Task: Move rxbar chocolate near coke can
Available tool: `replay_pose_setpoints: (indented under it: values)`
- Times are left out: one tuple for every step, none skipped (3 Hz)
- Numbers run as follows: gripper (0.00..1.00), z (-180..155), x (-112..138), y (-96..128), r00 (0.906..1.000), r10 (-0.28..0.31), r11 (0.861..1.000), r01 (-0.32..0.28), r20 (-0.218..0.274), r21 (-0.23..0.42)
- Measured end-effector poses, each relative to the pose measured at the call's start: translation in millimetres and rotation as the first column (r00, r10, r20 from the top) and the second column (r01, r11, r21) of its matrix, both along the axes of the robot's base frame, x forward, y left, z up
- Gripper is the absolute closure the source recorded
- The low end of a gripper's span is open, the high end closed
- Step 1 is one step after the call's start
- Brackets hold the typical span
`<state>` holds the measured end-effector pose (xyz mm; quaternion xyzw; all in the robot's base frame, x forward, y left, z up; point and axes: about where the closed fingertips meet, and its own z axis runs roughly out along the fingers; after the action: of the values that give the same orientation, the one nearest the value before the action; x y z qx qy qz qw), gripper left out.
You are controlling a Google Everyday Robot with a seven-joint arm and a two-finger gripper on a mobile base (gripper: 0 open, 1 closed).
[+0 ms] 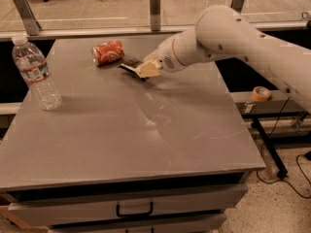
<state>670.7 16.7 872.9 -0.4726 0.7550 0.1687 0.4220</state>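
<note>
The coke can (pixel 108 52) lies on its side at the back left-centre of the grey table (pixel 121 130), red-orange with white lettering. The rxbar chocolate (pixel 131 66) is a thin black bar just right of the can, part of it covered by the fingers. My gripper (pixel 145 70) reaches in from the right on a white arm (pixel 228 33) and is opening at the bar's right end, letting go of it at or just above the table surface, a short gap from the can.
A clear plastic water bottle (pixel 35 73) stands upright at the table's left edge. A roll of orange tape (pixel 261 93) sits on a shelf to the right. A glass railing (pixel 154 6) runs behind the table. A drawer handle (pixel 134 210) is below the front edge.
</note>
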Motion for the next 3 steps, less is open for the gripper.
replay_pose_setpoints:
  values:
    - [0.36,-1.7,12.6,21.0,0.9997,0.026,1.0,-0.026,0.001,0.007]
    - [0.12,-5.6,22.0,33.5,0.9992,0.04,0.999,-0.04,0.001,0.004]
    - [0.0,-7.0,27.6,36.1,0.9994,0.034,0.999,-0.034,0.0,0.003]
